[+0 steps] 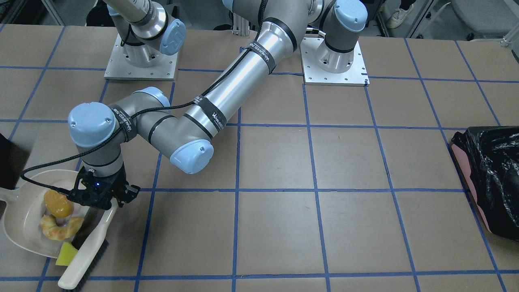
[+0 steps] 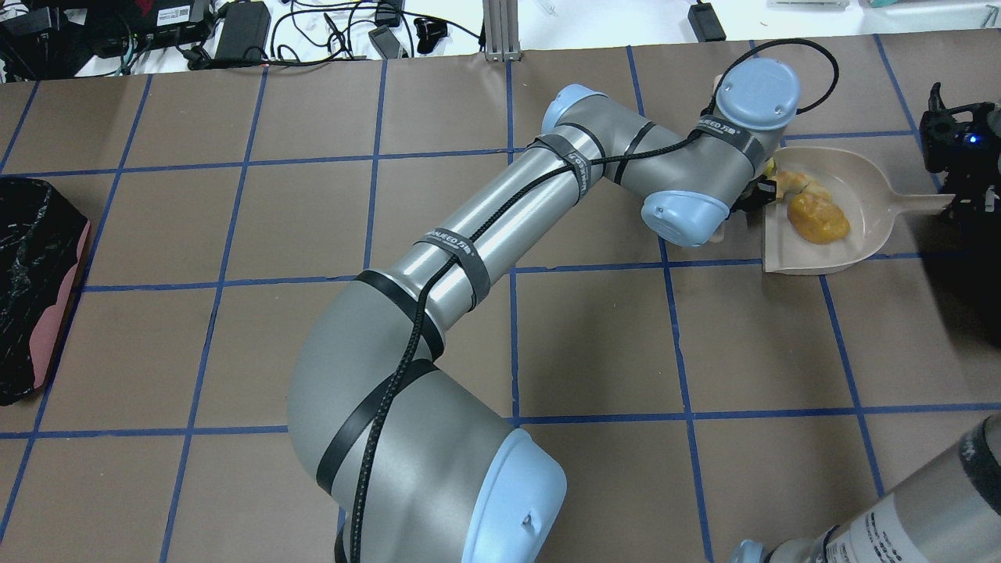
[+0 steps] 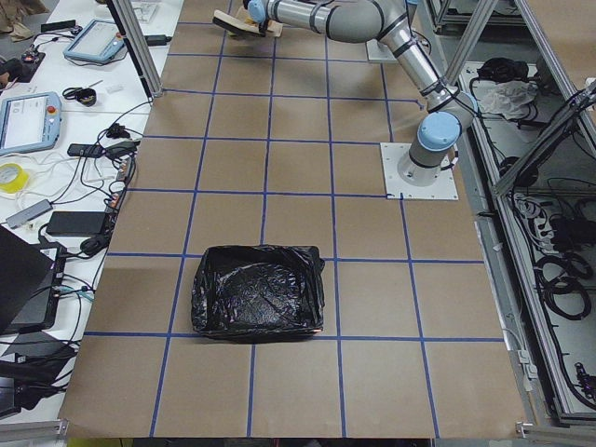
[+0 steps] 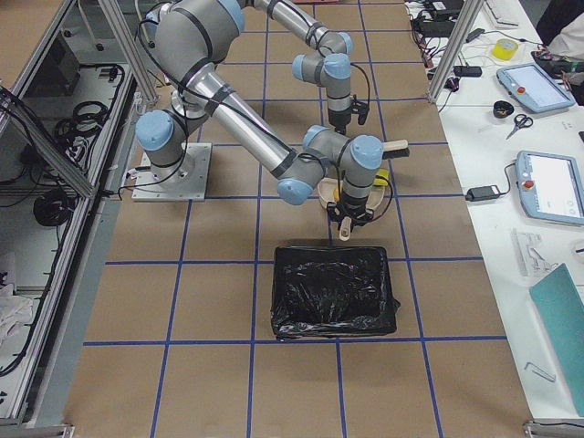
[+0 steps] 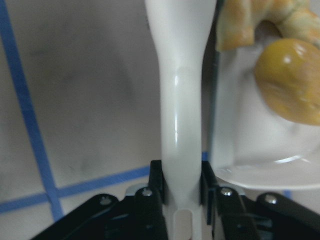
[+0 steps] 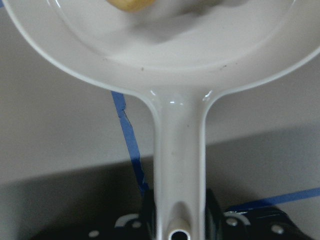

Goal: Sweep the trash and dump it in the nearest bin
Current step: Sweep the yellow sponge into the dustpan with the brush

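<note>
The cream dustpan (image 1: 22, 227) lies flat on the table at my far right. In it lie the glossy orange-brown bun (image 1: 58, 204) and the tan croissant (image 1: 61, 228). The yellow sponge block (image 1: 67, 254) sits at the pan's open lip, against the brush. My left gripper (image 1: 101, 194) reaches across and is shut on the cream brush handle (image 5: 180, 115); the black bristles (image 1: 95, 259) rest on the table. My right gripper (image 2: 958, 168) is shut on the dustpan handle (image 6: 177, 165). The bun (image 2: 817, 219) and croissant (image 2: 794, 182) also show in the overhead view.
A bin lined with a black bag (image 4: 333, 287) stands right beside the dustpan, on my right; its dark edge (image 2: 966, 305) shows in the overhead view. A second black-lined bin (image 2: 31, 289) stands at the table's far left end. My left arm (image 2: 485, 234) spans the table's middle.
</note>
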`<state>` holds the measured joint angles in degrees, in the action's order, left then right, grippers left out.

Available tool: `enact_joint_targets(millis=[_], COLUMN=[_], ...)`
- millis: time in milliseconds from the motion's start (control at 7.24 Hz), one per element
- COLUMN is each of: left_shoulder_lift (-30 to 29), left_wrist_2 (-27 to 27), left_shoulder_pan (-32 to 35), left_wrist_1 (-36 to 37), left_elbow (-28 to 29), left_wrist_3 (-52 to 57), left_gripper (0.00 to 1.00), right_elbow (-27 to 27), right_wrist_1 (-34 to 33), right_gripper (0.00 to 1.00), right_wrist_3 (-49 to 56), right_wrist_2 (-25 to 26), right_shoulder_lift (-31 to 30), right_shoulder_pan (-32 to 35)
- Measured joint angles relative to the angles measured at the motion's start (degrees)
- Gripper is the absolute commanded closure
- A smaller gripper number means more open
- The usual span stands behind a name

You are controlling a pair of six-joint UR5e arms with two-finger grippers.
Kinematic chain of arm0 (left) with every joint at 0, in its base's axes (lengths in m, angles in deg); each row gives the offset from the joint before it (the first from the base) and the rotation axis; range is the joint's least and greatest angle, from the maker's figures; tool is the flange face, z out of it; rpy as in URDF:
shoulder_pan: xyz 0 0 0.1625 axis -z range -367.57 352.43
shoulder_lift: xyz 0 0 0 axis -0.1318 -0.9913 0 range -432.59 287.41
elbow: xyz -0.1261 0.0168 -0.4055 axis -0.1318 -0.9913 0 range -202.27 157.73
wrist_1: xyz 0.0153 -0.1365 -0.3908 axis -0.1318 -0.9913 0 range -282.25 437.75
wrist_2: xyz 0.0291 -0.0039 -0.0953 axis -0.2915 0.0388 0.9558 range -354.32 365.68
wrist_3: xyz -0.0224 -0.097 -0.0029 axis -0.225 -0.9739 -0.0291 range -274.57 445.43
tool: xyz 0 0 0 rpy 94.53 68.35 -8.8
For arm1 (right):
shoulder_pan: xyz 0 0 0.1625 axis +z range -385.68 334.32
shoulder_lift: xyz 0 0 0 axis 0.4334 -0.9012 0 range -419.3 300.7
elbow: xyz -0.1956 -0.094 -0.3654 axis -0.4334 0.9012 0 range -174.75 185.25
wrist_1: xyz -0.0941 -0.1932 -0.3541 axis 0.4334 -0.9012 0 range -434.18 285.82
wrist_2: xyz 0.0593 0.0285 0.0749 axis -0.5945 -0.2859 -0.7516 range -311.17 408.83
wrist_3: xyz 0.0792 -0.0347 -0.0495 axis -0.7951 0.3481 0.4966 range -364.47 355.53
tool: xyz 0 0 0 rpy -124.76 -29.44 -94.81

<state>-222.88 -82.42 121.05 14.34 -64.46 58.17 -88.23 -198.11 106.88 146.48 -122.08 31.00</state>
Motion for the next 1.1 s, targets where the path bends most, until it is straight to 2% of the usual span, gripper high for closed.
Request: enact_joint_targets(millis=[552,1104], left_shoulder_lift=[-3.1,-4.0], left_wrist_2=[-0.7,1.8], left_shoulder_pan=[-1.8,-1.3], left_wrist_1=[1.5,3.6], left_elbow=[3.6,4.1], left_wrist_3=[0.6,-2.1], left_gripper=[1.0,1.0], right_elbow=[-0.2,-0.3], right_wrist_1=[0.0,0.0], right_gripper=[0.91,0.91], right_wrist_3=[0.1,-0.7], right_wrist_2=[-0.1,-1.0], right_shoulder_lift=[-0.1,-0.1], right_shoulder_pan=[0.0,0.0])
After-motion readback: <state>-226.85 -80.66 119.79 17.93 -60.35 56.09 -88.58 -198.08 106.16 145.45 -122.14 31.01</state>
